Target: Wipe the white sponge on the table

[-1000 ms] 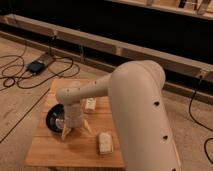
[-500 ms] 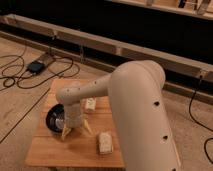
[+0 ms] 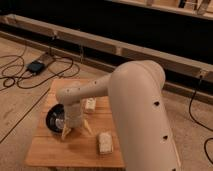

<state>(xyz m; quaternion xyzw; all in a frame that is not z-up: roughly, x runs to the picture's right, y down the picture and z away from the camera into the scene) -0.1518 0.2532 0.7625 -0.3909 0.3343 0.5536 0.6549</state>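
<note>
Light-brown planks on the table, black bowl as the landmark. Spotting the gripper just right of the bowl, low over the planks, fingers spread wide and pinching nothing. Can see the white sponge further right of the bowl and nearer the front edge, apart from the fingers. Ignoring the small narrow white thing behind-right of the bowl (not the target). Comparing with a second ago: no shift anywhere, same arm pose, same sponge spot. Reads as a pause, so no wiping yet; probably needs a reach and grab first.
</note>
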